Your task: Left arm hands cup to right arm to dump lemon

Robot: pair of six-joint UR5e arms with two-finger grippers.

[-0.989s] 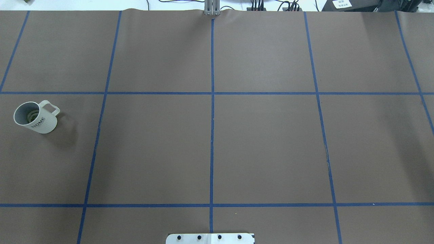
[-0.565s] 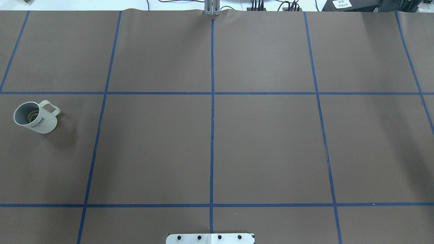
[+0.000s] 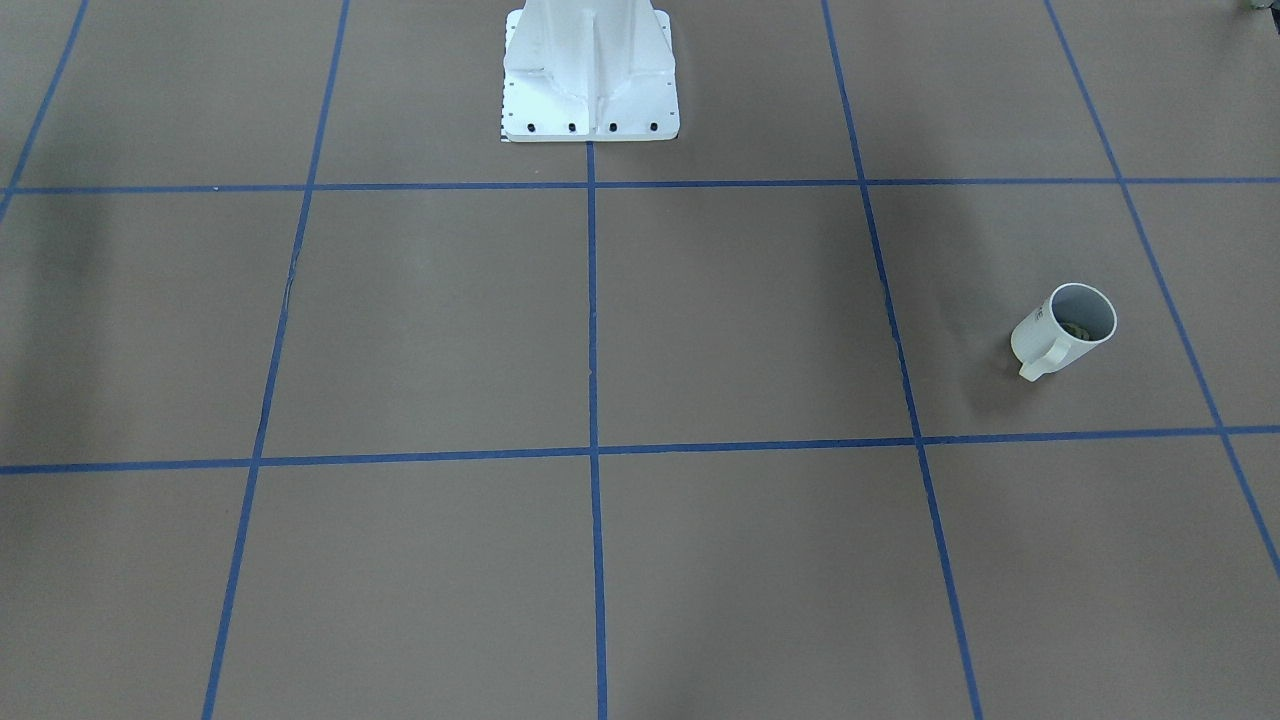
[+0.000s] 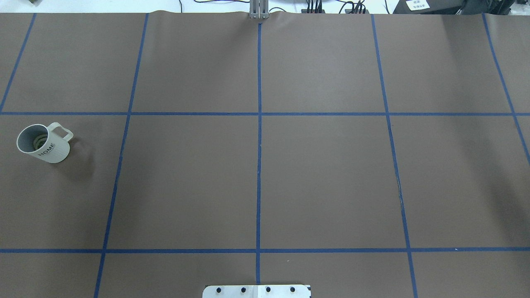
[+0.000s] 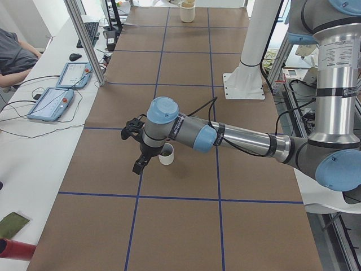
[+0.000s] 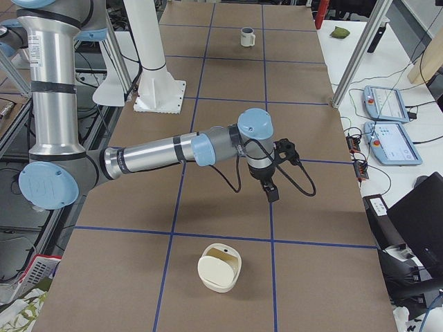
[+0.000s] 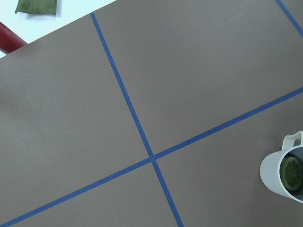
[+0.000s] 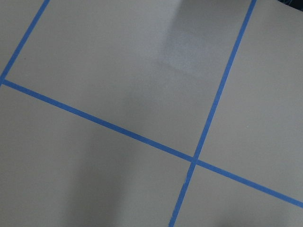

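The cup [image 4: 49, 147] is a white mug marked "HOME". It stands upright at the table's far left in the overhead view, with its handle toward the upper right. It also shows in the front view [image 3: 1040, 335] and at the left wrist view's right edge [image 7: 272, 170]. The yellow-green lemon [image 7: 291, 172] lies inside it. In the exterior left view my left gripper [image 5: 139, 165] hangs above the table beside the cup [image 5: 166, 157], without touching it. In the exterior right view my right gripper [image 6: 270, 192] hovers over mid-table, far from the cup [image 6: 246, 37]. I cannot tell whether either gripper is open.
A cream round container [image 6: 220, 268] sits on the table at the robot's right end. The white robot base [image 3: 590, 70] stands at the table's near edge. Blue tape lines grid the brown mat. An operators' bench with tablets [image 5: 53, 96] runs along the far side.
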